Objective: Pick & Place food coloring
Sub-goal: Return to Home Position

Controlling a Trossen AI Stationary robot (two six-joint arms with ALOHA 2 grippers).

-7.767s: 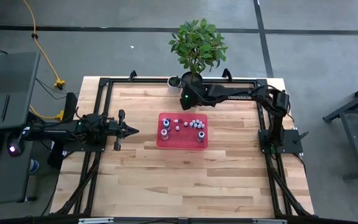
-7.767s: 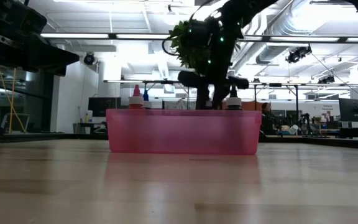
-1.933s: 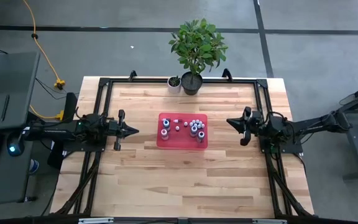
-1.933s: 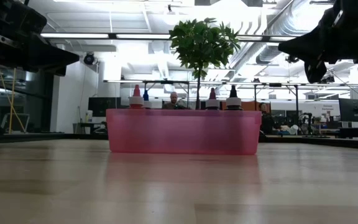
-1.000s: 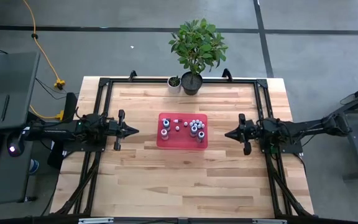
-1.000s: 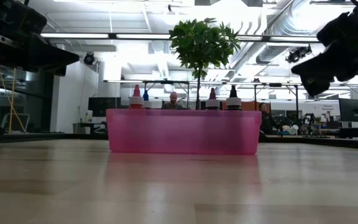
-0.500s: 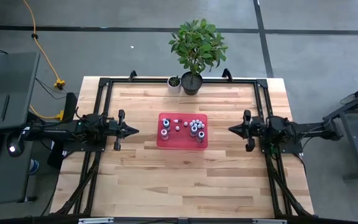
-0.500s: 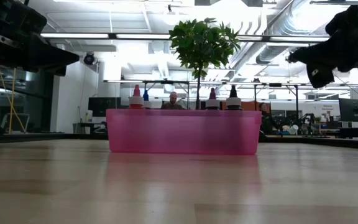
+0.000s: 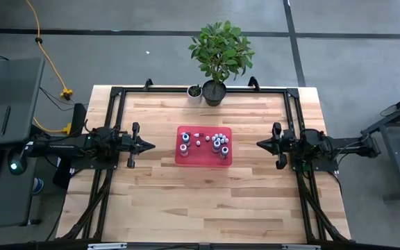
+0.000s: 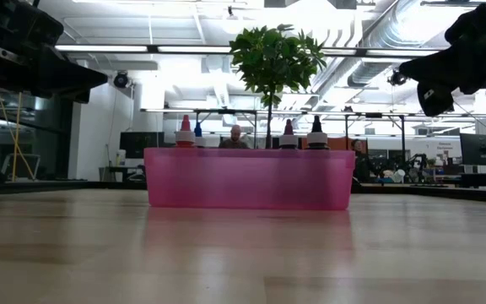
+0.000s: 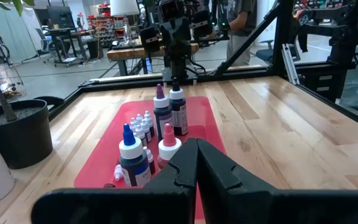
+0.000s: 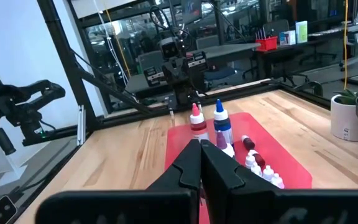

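A red tray [image 9: 201, 158] sits at the table's middle, seen as a pink wall [image 10: 247, 179] in the low view. Several food coloring bottles [image 9: 217, 143] stand upright in it; their tips [image 10: 288, 128] show over the wall. Small ones [image 11: 143, 123] cluster between taller dark ones [image 11: 169, 112]. My left gripper [image 9: 152, 146] is shut, level, left of the tray and pointing at it. My right gripper [image 9: 258, 145] is shut, level, right of the tray and pointing at it. Both are empty, as their wrist views show: left gripper [image 11: 196, 147], right gripper [image 12: 201, 147].
A leafy plant in a black pot [image 9: 214, 92] and a small white pot [image 9: 194, 92] stand at the far edge. Black frame rails [image 9: 117, 97] run round the tabletop. Bare wood [image 9: 200, 201] lies nearer than the tray. A person [image 10: 236, 135] sits in the room beyond.
My right gripper has tipped up from slanting downward to level and drawn back toward the table's right edge, now shut. The tray has not moved, but a purple-tipped bottle has been added to it.
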